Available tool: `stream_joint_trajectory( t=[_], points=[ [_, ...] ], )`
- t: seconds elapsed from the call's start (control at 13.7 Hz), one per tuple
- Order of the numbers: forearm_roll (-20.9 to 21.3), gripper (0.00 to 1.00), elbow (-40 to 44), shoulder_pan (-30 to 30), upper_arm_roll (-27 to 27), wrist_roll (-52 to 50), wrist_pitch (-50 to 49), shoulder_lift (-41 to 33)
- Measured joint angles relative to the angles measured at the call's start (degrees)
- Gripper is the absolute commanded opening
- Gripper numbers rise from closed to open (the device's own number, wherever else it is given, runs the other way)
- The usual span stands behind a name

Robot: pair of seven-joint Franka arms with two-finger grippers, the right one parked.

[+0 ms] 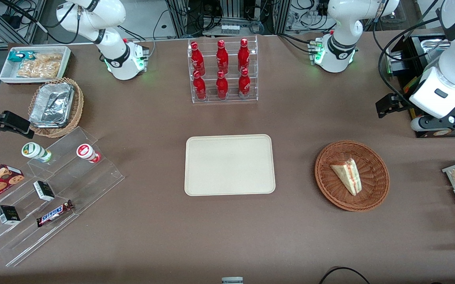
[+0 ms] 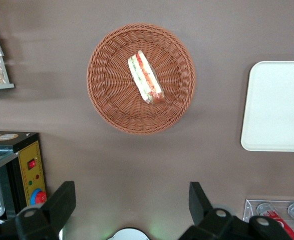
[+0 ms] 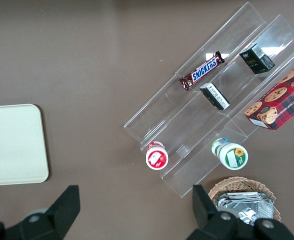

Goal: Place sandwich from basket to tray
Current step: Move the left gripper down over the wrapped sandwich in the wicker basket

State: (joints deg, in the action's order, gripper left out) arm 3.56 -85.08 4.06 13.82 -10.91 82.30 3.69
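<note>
1. Hanging high over the table (image 1: 227,232) at the working arm's end, the gripper (image 2: 129,207) has its fingers (image 2: 61,202) spread wide and holds nothing.
2. Basket (image 2: 111,107) sits on the table below the gripper, nearer the front camera than it, well apart.
3. Sandwich (image 2: 145,77) lies inside the basket, near its middle, untouched.
4. Tray (image 2: 279,107) lies flat beside the basket, toward the parked arm, bare.
</note>
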Motion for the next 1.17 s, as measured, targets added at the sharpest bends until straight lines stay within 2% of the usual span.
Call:
stream_joint_trajectory(
  t=[0.51,0.95,1.17],
  points=[
    [0.01,1.0,-0.53,0.08,-0.35,0.17,-0.1,2.42],
    [0.68,1.0,-1.68,1.64,-1.57,-1.7,3.73,17.74],
    [0.69,1.0,-3.66,3.16,-1.9,-13.21,11.36,21.68]
  ],
)
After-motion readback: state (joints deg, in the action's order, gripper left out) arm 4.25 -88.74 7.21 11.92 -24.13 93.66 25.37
